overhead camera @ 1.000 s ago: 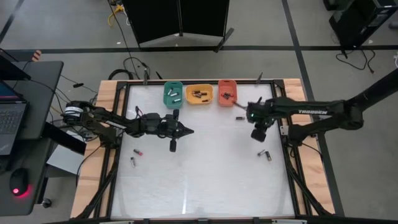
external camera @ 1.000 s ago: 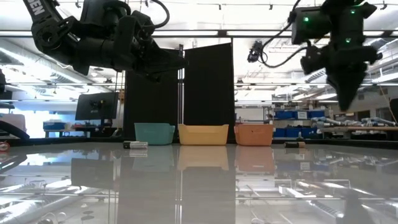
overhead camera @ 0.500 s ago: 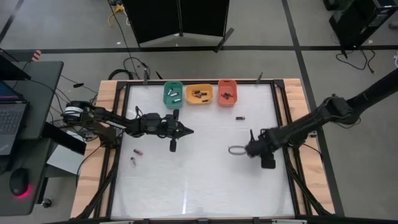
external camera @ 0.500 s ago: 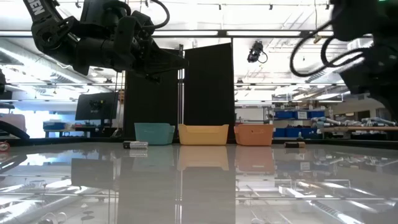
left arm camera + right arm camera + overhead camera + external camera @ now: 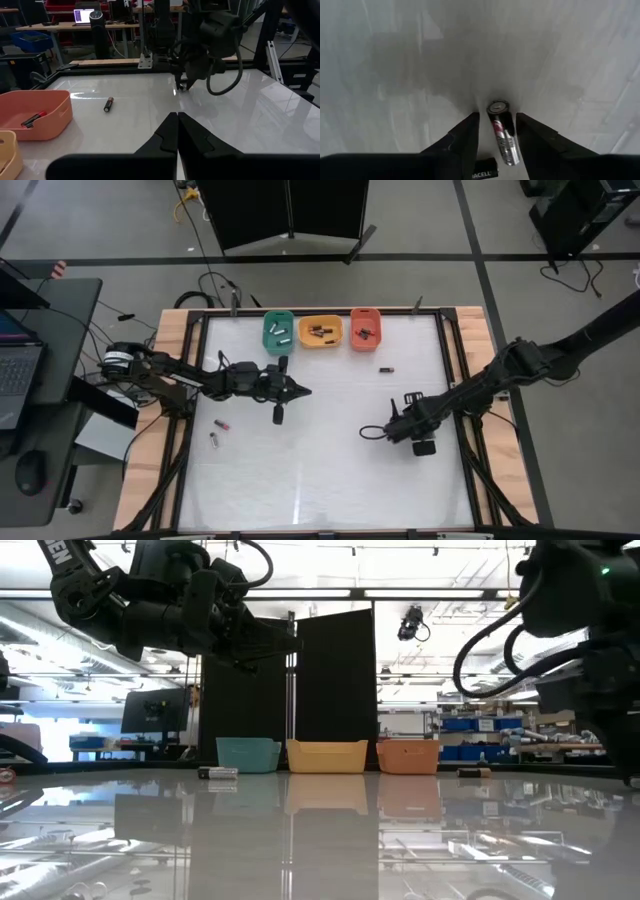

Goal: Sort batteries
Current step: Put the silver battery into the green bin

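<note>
The right gripper [image 5: 495,131] is low on the table, fingers apart around one battery [image 5: 502,131], not touching; a second battery [image 5: 482,174] lies beside. The left gripper [image 5: 177,131] hangs pressed together, empty, near the green tray [image 5: 279,331].

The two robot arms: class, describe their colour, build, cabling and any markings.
Both arms are black and jointed. The left arm has white lettering in the low view. The right arm carries a looping black cable. Each gripper ends in two dark, tapered jaws.
</note>
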### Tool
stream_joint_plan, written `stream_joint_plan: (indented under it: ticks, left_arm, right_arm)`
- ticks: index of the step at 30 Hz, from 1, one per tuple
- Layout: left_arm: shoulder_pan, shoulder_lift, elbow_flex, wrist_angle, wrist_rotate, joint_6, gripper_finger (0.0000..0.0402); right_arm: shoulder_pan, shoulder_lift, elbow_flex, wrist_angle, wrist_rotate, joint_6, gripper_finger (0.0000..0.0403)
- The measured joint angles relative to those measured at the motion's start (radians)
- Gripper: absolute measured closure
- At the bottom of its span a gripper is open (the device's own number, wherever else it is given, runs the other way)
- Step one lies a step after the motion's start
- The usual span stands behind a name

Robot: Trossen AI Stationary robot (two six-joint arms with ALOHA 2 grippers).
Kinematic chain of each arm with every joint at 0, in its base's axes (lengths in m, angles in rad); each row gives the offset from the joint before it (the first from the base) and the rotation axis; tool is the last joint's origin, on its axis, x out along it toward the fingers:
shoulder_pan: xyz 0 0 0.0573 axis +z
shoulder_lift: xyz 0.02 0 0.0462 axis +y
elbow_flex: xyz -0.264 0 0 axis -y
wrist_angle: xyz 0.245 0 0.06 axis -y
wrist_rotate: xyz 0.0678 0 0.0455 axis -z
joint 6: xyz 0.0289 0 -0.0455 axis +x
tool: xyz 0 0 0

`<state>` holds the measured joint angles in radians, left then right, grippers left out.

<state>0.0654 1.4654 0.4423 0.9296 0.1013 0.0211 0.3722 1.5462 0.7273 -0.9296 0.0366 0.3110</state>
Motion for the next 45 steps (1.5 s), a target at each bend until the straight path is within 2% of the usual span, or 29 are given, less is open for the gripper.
stream_joint_plan:
  ticks: [8, 10, 12, 15, 20, 25, 28, 30, 35, 45]
  left_arm:
    - [0.0, 0.0, 0.0, 0.0, 0.0, -0.002, 0.039]
    - [0.0, 0.0, 0.0, 0.003, -0.006, -0.005, 0.039]
    - [0.0, 0.0, 0.0, 0.018, -0.015, -0.012, 0.039]
    - [0.0, 0.0, 0.0, 0.063, -0.022, -0.028, 0.039]
    - [0.005, 0.0, 0.0, 0.097, -0.022, -0.029, 0.039]
    - [0.013, 0.0, 0.0, 0.118, -0.023, -0.04, 0.039]
    - [0.013, 0.0, 0.0, 0.131, -0.023, -0.048, 0.039]
    - [0.013, 0.0, 0.001, 0.127, -0.023, -0.052, 0.0387]
    - [-0.002, 0.0, 0.028, 0.118, 0.017, -0.056, 0.036]
    - [-0.053, 0.0, 0.049, 0.089, 0.016, -0.056, 0.0264]
  right_arm:
    - [-0.046, -0.015, 0.004, 0.036, -0.018, -0.03, 0.0347]
    - [-0.05, -0.025, 0.014, 0.07, 0.026, -0.046, 0.0347]
    - [-0.057, -0.047, 0.024, 0.167, 0.123, -0.053, 0.0347]
    - [-0.083, -0.098, 0.013, 0.309, 0.198, -0.068, 0.0347]
    - [-0.141, -0.15, -0.062, 0.838, 0.226, -0.194, 0.0347]
    - [-0.21, -0.116, -0.155, 1.37, 0.218, -0.3, 0.0347]
    - [-0.24, -0.073, -0.184, 1.621, 0.212, -0.342, 0.0347]
    - [-0.252, -0.05, -0.185, 1.724, 0.21, -0.369, 0.0347]
    - [-0.267, -0.004, -0.153, 1.819, 0.2, -0.386, 0.0347]
    - [-0.264, 0.003, -0.123, 1.907, 0.197, -0.4, 0.0347]
